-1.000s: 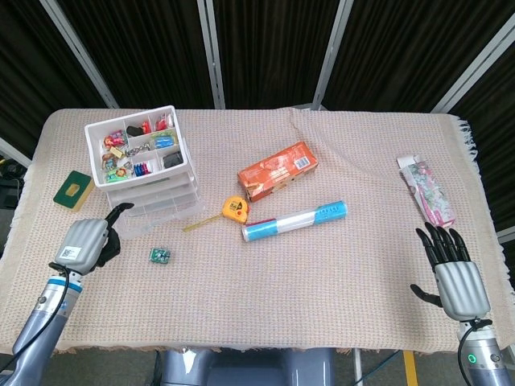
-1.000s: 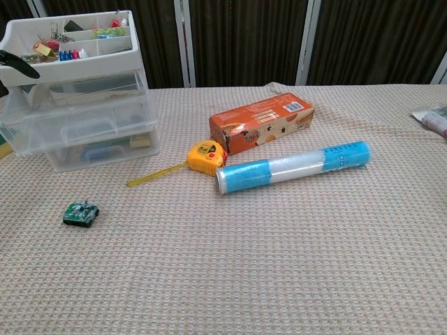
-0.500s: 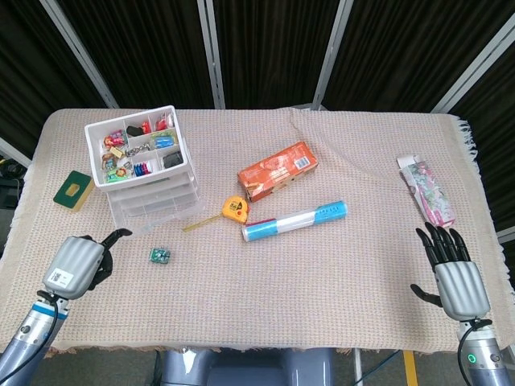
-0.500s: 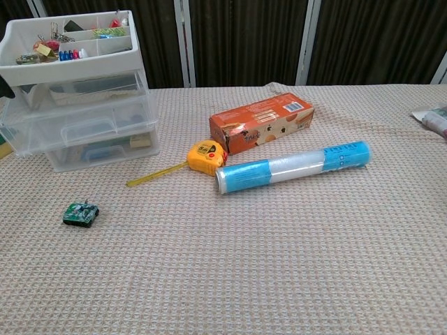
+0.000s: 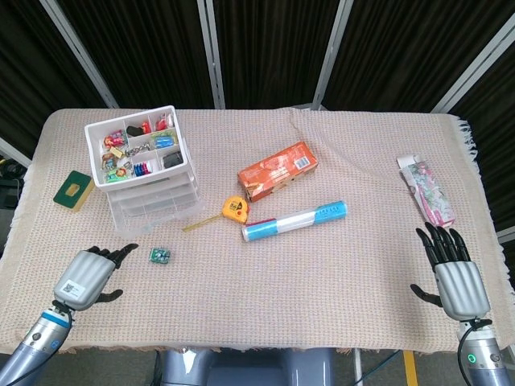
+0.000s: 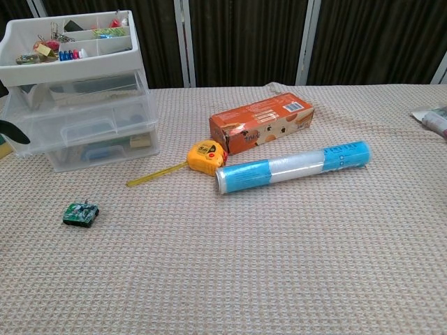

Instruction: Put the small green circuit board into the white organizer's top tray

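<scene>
The small green circuit board lies flat on the cloth in front of the white organizer. The organizer's top tray holds several small coloured items in its compartments. My left hand hovers near the table's front left, just left of the board, fingers spread and holding nothing; only a dark fingertip shows at the chest view's left edge. My right hand hovers open at the front right corner, far from the board.
A yellow tape measure with its tape pulled out, an orange box and a blue-and-white tube lie mid-table. A green pad sits left of the organizer. A printed packet lies at the right edge.
My left hand has drawn back from beside the organizer toward the table's front edge and spread its fingers. The board and my right hand have not moved.
</scene>
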